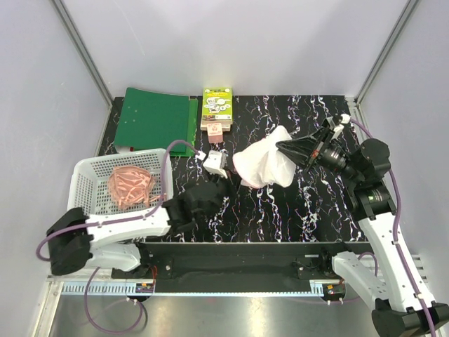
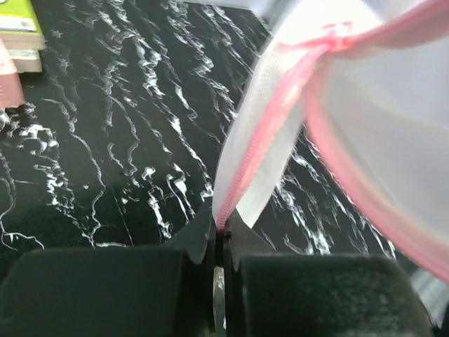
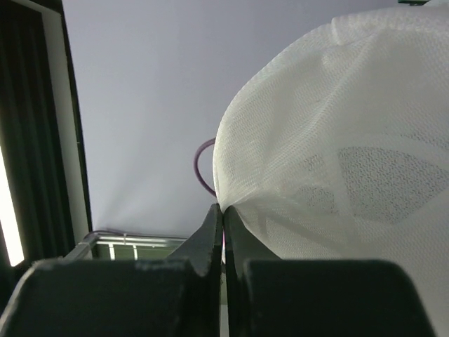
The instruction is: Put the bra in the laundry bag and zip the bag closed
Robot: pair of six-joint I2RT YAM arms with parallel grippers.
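Observation:
The laundry bag (image 1: pixel 263 165), a white mesh pouch with pink zip edging, is held up over the middle of the black marbled table between both grippers. My left gripper (image 1: pixel 237 180) is shut on its pink zip edge (image 2: pixel 242 179), pinched at the fingertips (image 2: pixel 222 223). My right gripper (image 1: pixel 280 146) is shut on the bag's mesh rim (image 3: pixel 330 161) at its upper right; its jaws are pressed together (image 3: pixel 223 213). The bra (image 1: pixel 130 186), a crumpled salmon-pink bundle with stringy straps, lies in the white lattice basket (image 1: pixel 88 175) at the left, apart from both grippers.
A green folder (image 1: pixel 156 119) lies at the back left. A green-and-white card box (image 1: pixel 217 105) and a small pink block (image 1: pixel 216 132) lie at the back centre. The basket stands over the left arm's forearm side. Grey walls enclose the table.

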